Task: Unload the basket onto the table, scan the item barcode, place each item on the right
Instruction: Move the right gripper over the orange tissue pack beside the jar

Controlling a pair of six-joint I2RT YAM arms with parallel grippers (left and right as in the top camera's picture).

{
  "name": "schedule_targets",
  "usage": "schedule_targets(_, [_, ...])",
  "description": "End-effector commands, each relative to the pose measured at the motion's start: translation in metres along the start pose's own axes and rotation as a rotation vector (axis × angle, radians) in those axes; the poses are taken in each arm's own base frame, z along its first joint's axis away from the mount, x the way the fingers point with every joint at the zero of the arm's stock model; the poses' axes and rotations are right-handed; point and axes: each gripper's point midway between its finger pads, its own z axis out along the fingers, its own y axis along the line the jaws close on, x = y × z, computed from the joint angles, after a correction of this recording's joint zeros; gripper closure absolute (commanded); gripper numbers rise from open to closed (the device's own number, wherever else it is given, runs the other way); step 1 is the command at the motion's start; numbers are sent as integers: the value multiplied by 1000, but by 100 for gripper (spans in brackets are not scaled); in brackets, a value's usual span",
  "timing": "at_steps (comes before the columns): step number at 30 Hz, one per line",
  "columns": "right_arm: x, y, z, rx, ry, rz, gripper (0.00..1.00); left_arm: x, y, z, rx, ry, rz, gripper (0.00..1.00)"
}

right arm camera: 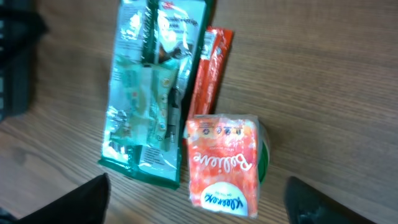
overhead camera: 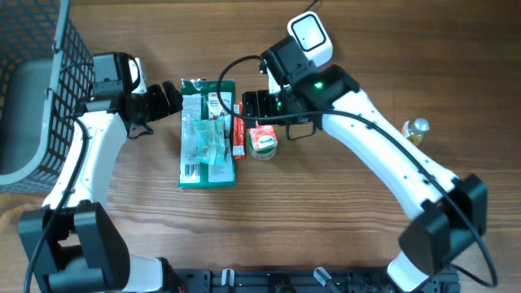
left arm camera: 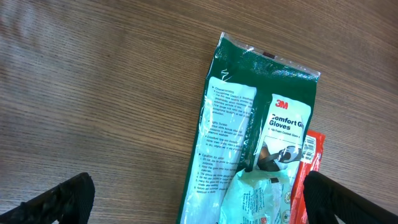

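Note:
A green pack of gloves [overhead camera: 207,134] lies flat mid-table, with a pale green pouch [left arm camera: 255,199] on top of it. A red stick pack [overhead camera: 238,130] lies along its right side, and an orange tissue pack [overhead camera: 262,140] stands just right of that. My left gripper [overhead camera: 172,96] hovers at the green pack's top-left corner. It is open, and its black fingers [left arm camera: 62,202] are both left of the pack [left arm camera: 249,137]. My right gripper [overhead camera: 264,114] is above the orange pack [right arm camera: 224,165]. It is open, with one finger [right arm camera: 74,202] on each side and nothing held.
A dark wire basket [overhead camera: 49,89] takes up the table's left edge behind my left arm. A small yellowish object with a shiny round head [overhead camera: 417,129] sits at the far right. A barcode label [left arm camera: 309,148] shows on the red stick pack [left arm camera: 311,168].

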Motion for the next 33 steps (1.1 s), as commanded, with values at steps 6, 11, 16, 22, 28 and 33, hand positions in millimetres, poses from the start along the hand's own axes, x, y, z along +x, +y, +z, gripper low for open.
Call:
schedule_targets(6, [8,-14,41,48,80,24,59,-9,1,-7,-3,-30,6,0])
schedule_targets(11, [7,-20,43,79,72,14,58,-9,1,-7,-3,-30,6,0])
schedule_targets(16, [11,-27,42,115,86,18,58,-9,1,-7,-3,-30,6,0])
schedule_targets(22, [23,-32,40,139,133,29,59,-9,1,-7,-3,-31,6,0])
schedule_targets(28, [35,-40,47,158,167,48,62,-9,1,-7,-3,-30,6,0])
schedule_targets(33, [43,-46,54,165,180,60,94,-9,1,-7,-3,-30,6,0])
